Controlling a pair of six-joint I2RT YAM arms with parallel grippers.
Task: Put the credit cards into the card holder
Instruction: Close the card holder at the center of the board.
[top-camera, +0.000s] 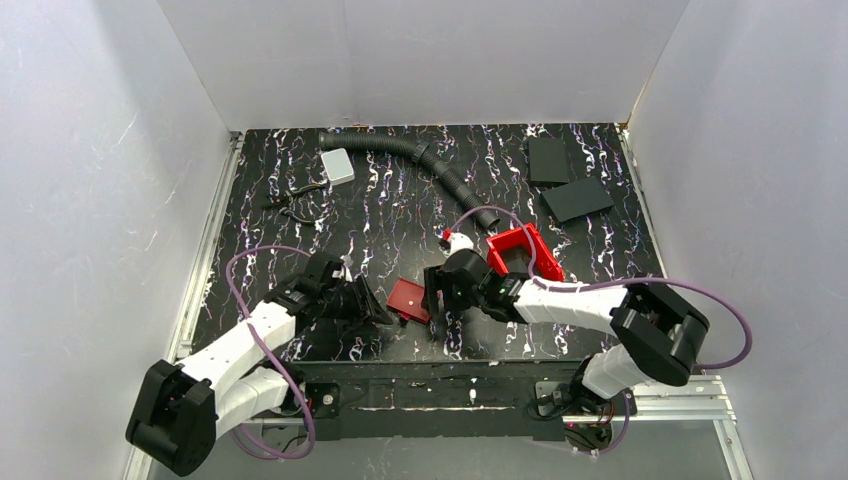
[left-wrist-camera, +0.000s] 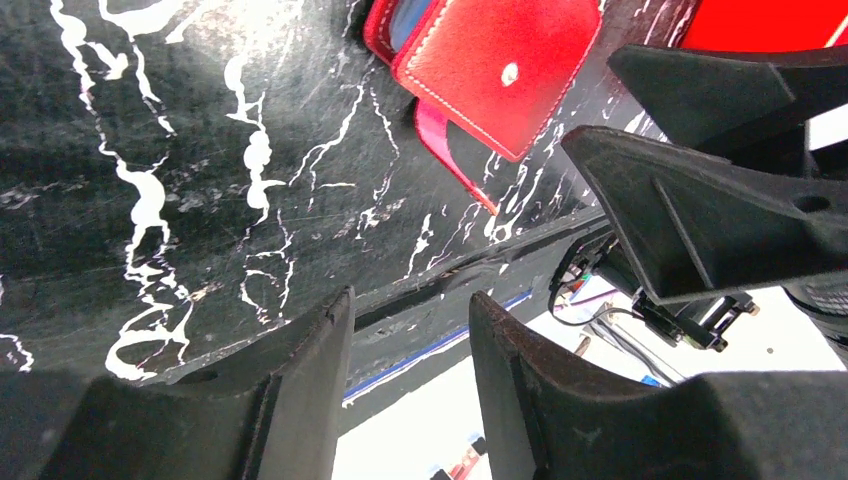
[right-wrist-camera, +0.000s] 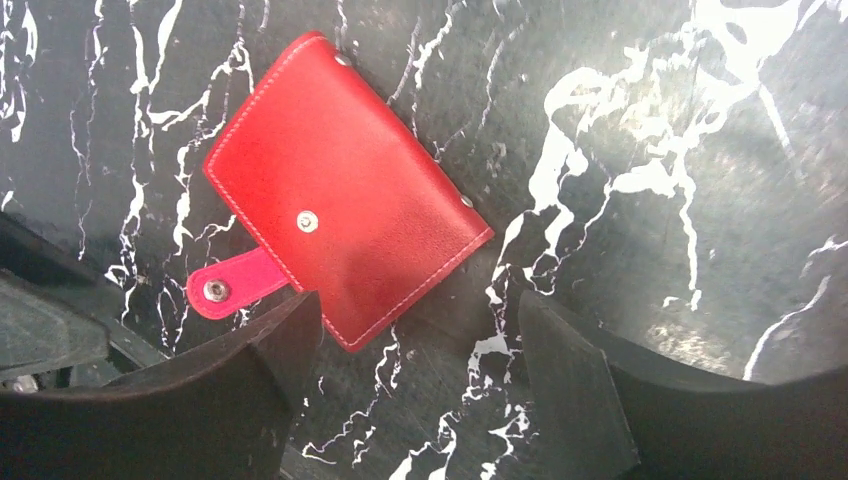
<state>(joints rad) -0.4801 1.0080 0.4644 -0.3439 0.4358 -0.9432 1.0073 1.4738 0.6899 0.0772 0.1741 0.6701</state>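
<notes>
Card holder (top-camera: 408, 299) flat between left tool (top-camera: 375, 306) and right tool (top-camera: 440, 312).

You had a black table (top-camera: 400, 215) veined with white, walled in pale panels on three sides. The red card holder (right-wrist-camera: 350, 220) lay flat on it close to the near edge, about midway across, folded shut with its clasp tab unsnapped and sticking out to one side. Just beyond it to the right sat a red open-top bin (top-camera: 522, 252). A dark corrugated hose (top-camera: 420, 160) curved from the far left toward the middle. Beside its far end lay a small pale box (top-camera: 338, 165), with a thin dark wiry thing (top-camera: 295, 200) nearer you. Two black slabs (top-camera: 577, 199) lay flat at the far right, near each other.
</notes>
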